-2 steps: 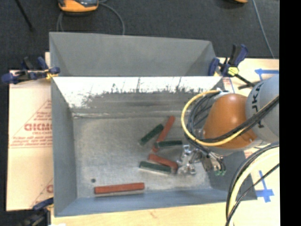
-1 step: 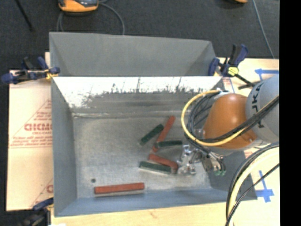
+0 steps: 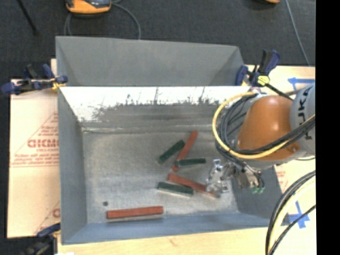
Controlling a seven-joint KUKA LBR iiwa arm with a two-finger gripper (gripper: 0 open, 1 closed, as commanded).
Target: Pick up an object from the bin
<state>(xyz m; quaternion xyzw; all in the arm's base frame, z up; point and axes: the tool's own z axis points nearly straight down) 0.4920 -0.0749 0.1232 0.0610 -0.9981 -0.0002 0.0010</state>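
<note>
Gripper (image 3: 218, 178) is seen low over the floor of the bin (image 3: 71, 158), under the orange wrist cover (image 3: 265, 124); whether it is released or clenched cannot be told. Right at the gripper, the right end of a red-brown stick (image 3: 187, 183) is found, contact unclear. A dark green stick (image 3: 175, 189) is laid alongside it, further left. Up-left of the gripper a short green stick (image 3: 192, 162) is seen, beyond it a red stick (image 3: 187, 145) and an angled green stick (image 3: 171, 151). Farthest from the gripper, down-left, a long red bar (image 3: 134, 212) is laid
</note>
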